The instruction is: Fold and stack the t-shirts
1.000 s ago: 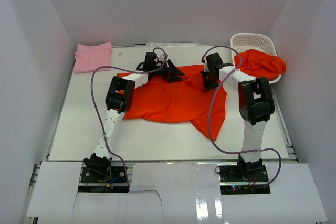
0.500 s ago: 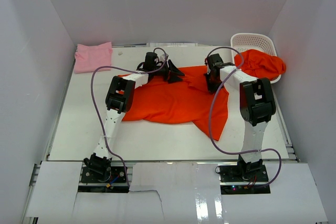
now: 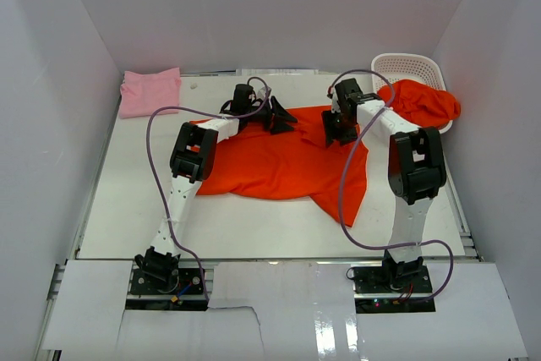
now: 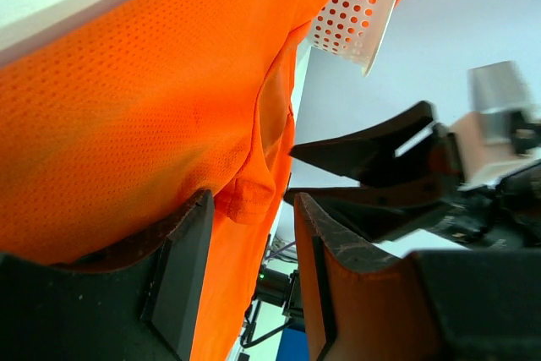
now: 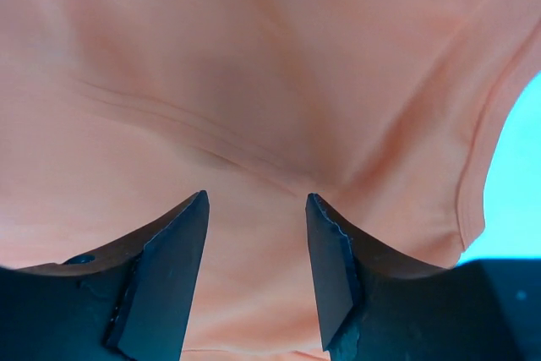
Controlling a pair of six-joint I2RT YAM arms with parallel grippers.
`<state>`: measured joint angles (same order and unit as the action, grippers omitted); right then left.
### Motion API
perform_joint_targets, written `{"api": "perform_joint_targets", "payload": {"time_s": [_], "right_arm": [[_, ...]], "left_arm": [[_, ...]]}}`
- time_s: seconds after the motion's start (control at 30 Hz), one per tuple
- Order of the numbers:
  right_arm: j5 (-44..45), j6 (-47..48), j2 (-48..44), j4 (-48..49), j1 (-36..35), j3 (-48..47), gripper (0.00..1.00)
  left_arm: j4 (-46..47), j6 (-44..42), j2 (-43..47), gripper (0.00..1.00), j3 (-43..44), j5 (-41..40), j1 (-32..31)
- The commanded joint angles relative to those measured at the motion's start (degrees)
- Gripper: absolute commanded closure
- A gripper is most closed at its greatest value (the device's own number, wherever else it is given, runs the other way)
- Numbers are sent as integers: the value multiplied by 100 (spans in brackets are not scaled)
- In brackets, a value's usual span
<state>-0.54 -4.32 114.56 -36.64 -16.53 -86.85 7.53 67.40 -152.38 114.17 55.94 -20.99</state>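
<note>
At table point(image 3: 135, 200) centre, orange t-shirt point(image 3: 279, 162): expect soft, light, limp; pinch hem corners. L gripper point(image 4: 252, 202), R gripper point(image 5: 257, 200) both parted, empty.

txt/labels: none legible | brands/nos.: none | signs: none

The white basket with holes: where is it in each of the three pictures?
Top view: white basket at the table's far right corner.
Left wrist view: top edge, right of centre.
Right wrist view: not in it.
Shared landmark: the spread orange t-shirt.
</note>
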Motion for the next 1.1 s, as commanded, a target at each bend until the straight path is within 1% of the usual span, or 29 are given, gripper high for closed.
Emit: {"api": "perform_joint_targets", "payload": {"time_s": [0.0,0.1,0.17,0.2,0.23,0.27,0.37,0.57,0.8,1.07], "right_arm": [[-770,-113,-76,359,19,-586,44],[-1167,-210,153,561,19,-850,45],[-1343,-271,276,737,19,-1053,58],[-1379,-289,425,755,19,-1149,66],[-1414,-315,505,773,19,-1333,87],[-1501,-341,593,738,19,-1439,92],[-1669,-420,848,808,19,-1633,92],[-2038,-596,1173,1124,10,-1634,92],[-2381,-684,1358,1291,-25,-1353,92],[-2171,-518,1165,616,-69,-860,92]], "left_arm": [[-454,19,129,46,-53,-13,-36],[-454,37,129,46,-62,-13,-36],[-454,37,129,46,-79,-22,-36],[-454,45,138,46,-79,-13,-36],[-454,46,138,46,-79,-13,-36],[-454,54,138,46,-70,-13,-36],[-437,63,129,46,-62,-13,-36],[-437,81,112,46,-88,-13,-36],[-445,54,112,46,-70,-13,-36],[-454,54,112,46,-79,-22,-36]]}}
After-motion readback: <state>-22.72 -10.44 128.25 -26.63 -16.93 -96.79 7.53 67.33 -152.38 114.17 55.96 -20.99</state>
